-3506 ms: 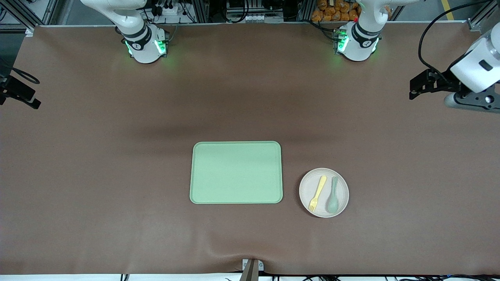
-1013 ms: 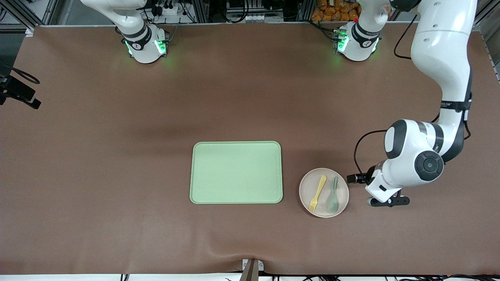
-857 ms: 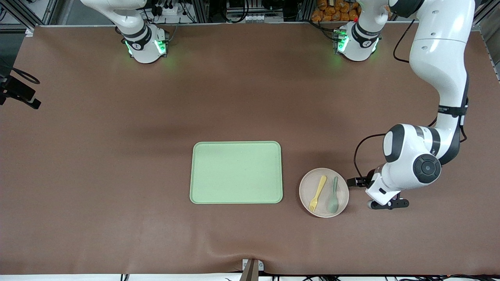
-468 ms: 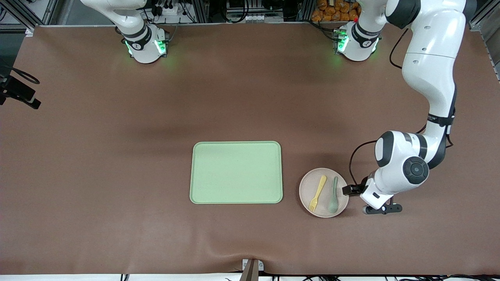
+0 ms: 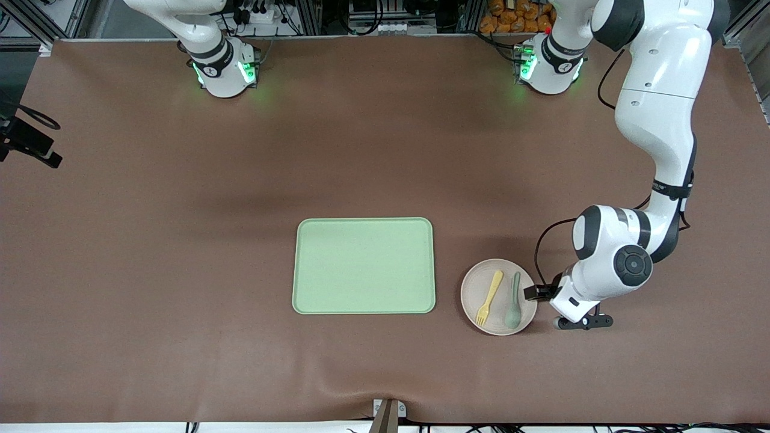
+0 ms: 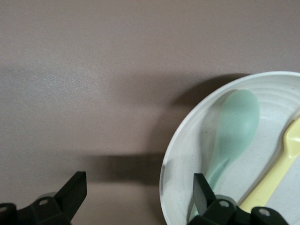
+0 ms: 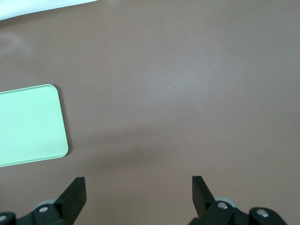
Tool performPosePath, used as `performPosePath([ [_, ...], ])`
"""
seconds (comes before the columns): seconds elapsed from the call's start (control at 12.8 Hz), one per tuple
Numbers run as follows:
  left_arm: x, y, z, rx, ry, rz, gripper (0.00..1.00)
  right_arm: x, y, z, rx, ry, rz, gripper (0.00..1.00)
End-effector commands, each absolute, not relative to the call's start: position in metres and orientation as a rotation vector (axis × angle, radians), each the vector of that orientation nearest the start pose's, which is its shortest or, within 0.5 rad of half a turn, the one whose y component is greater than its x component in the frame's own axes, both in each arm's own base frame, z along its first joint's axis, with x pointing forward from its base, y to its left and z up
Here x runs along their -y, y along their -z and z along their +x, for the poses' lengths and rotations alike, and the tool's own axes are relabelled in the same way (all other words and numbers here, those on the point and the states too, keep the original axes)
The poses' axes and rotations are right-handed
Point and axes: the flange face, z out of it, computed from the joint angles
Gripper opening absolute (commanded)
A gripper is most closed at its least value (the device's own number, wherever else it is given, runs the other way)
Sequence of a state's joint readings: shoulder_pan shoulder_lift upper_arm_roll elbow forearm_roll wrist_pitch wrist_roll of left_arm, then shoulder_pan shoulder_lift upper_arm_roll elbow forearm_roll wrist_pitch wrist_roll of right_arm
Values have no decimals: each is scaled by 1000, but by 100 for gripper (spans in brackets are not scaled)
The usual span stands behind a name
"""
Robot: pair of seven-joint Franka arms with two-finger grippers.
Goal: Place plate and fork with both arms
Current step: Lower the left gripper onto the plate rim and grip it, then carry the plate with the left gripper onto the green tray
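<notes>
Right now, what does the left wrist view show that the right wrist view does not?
Only the left wrist view shows the plate with the spoon and the fork lying in it, and the open left gripper straddling the plate's rim. Only the right wrist view shows a corner of the tray, with the open right gripper above bare table. Both show the brown table and an open gripper.
</notes>
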State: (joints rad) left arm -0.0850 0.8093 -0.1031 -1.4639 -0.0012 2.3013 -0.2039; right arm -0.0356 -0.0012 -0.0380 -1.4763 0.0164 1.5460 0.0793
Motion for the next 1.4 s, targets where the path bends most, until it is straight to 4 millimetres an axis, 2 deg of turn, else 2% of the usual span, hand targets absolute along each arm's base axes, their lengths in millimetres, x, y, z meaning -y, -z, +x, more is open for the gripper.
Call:
performPosePath([
  [0.0,132,-195,715,48,28,-3222,100,41,-669,549,-241,110,-3106,100],
  [0.16,134,-192,715,46,52,-3226,100,42,-670,549,-246,112,-3105,100],
  [0.23,134,-188,715,58,46,-3227,89,40,-670,549,-241,112,-3106,100],
  [0.39,139,-187,713,74,38,-3231,25,41,-670,549,-241,112,-3106,100],
  [0.47,148,-186,711,52,35,-3229,0,42,-670,549,-246,115,-3105,100],
  [0.62,150,-183,710,42,31,-3227,0,43,-670,549,-246,112,-3105,100],
  [0.86,148,-193,713,38,52,-3224,0,42,-670,549,-243,112,-3104,100],
  [1.32,162,-236,713,29,100,-3261,0,42,-670,549,-243,112,-3106,100],
])
